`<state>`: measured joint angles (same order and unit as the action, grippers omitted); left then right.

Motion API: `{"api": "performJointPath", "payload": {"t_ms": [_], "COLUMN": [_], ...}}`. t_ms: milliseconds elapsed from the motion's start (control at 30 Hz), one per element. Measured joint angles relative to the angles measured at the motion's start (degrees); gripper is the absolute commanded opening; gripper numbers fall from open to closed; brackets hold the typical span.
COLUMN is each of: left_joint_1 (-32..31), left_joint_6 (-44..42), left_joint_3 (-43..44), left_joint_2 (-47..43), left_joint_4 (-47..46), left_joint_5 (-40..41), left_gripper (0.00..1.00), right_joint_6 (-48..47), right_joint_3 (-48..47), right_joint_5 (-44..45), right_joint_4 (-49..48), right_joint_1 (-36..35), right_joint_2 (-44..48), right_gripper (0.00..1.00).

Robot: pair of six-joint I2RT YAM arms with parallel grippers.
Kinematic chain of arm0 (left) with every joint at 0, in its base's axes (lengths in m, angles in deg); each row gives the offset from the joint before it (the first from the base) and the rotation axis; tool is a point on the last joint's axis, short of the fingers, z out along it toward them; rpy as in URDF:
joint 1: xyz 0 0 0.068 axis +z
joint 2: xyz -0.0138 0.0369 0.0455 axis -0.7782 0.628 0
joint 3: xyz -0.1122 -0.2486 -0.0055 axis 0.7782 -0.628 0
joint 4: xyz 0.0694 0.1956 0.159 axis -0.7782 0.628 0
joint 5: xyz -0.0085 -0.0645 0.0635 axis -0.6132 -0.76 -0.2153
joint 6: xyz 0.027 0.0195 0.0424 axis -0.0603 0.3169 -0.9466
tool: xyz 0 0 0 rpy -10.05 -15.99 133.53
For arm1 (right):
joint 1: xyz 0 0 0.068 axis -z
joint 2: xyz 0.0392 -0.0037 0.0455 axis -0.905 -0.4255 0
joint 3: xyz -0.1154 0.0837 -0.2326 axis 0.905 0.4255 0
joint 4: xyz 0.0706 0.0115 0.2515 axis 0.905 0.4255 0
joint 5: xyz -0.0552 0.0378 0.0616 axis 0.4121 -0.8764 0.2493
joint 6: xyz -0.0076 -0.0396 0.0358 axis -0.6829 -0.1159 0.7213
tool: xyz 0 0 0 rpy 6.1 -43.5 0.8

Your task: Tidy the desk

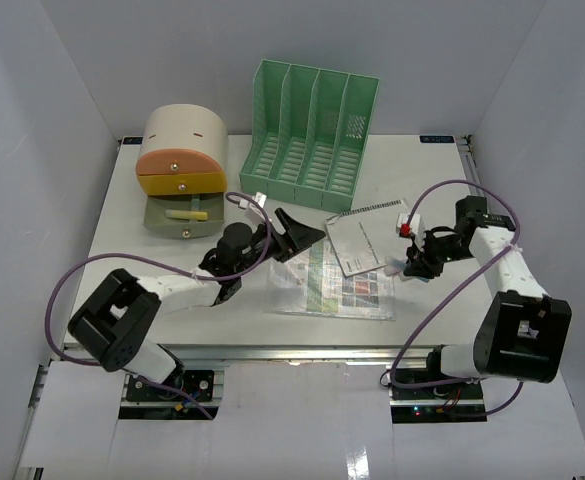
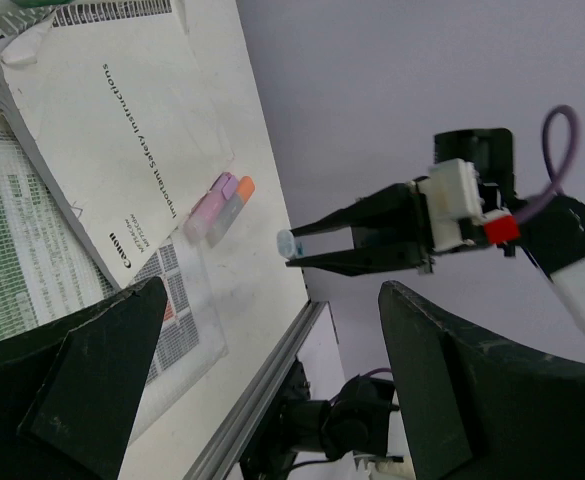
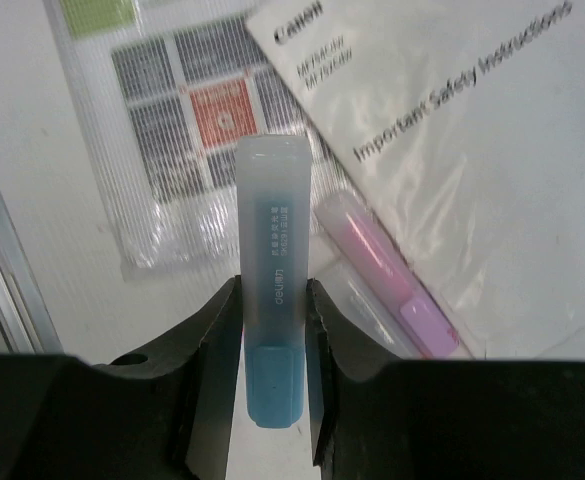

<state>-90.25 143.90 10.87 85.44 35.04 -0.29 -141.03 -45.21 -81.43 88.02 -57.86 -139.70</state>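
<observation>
The white tabletop fills the middle of the top view, with metal rails along its edges and both arm bases at 6 o'clock.

At 12 o'clock stands a green slotted file rack. At 10 o'clock sits a rounded cream-and-orange drawer box, its lowest olive drawer pulled out.

Just right of centre lies a white Canon booklet titled "Important Safety Instructions". Its lower corner overlaps a clear plastic sleeve that holds a printed sheet, toward 6 o'clock of the booklet.

The right arm reaches in from 4 o'clock. The right jaws are narrowed and clamped on a blue highlighter, one finger pressed on each side of its barrel. Its frosted cap points away from the wrist and its blue end sits back between the fingers.

Beneath that pen, a pink highlighter lies on the tabletop at the booklet's edge. The left wrist view shows a clear highlighter with an orange end touching it side by side.

The left arm stretches in from 8 o'clock. The left jaws are spread wide and hold nothing, and they sit near the sleeve's 10 o'clock corner. Their two dark fingers frame the left wrist view, which looks across the booklet at the right jaws.
</observation>
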Motion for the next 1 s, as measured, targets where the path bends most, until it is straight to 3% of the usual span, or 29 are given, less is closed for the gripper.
{"api": "performJointPath", "payload": {"t_ms": [267, 400, 533, 567, 633, 667, 767, 833, 933, 1000], "left_joint_1": [-7.3, -9.1, -9.8, -9.9, -9.9, -9.9, -9.8, -9.8, -9.8, -9.8], "left_joint_6": [8.6, 11.1, 13.1, 13.4, 13.8, 14.0, 13.5, 13.1, 11.9, 10.5], "left_joint_3": [12.4, 15.5, 16.6, 16.7, 16.7, 16.7, 16.7, 16.7, 16.8, 16.8], "left_joint_2": [15.3, 19.1, 20.7, 20.7, 20.7, 20.7, 20.8, 20.8, 20.8, 20.5], "left_joint_4": [0.1, 0.5, 1.0, 1.1, 1.2, 1.2, 2.0, 1.9, 2.1, 2.7], "left_joint_5": [11.8, 14.2, 15.7, 16.0, 16.4, 16.6, 17.3, 17.3, 17.2, 17.2], "left_gripper": [0.97, 0.86, 0.62, 0.47, 0.31, 0.18, 0.02, 0.0, 0.0, 0.0], "right_joint_6": [38.6, 51.1, 59.5, 61.2, 63.9, 64.8, 66.5, 67.0, 67.5, 66.8], "right_joint_3": [2.6, 2.6, 2.6, 2.7, 3.3, 3.7, 4.5, 4.8, 4.8, 4.8], "right_joint_5": [-3.7, -3.2, -0.4, 0.5, 1.8, 2.4, 3.9, 4.4, 4.6, 3.5], "right_joint_4": [-19.3, -26.6, -31.9, -33.4, -36.3, -37.3, -39.0, -39.4, -39.7, -39.7], "right_joint_1": [-13.8, -18.5, -21.6, -22.3, -23.2, -23.5, -24.0, -24.2, -24.4, -24.4], "right_joint_2": [4.9, 3.6, 1.9, 1.8, 1.9, 2.0, 2.4, 2.4, 2.4, 2.3], "right_gripper": [0.08, 0.08, 0.08, 0.08, 0.08, 0.08, 0.09, 0.25, 0.67, 0.88]}}
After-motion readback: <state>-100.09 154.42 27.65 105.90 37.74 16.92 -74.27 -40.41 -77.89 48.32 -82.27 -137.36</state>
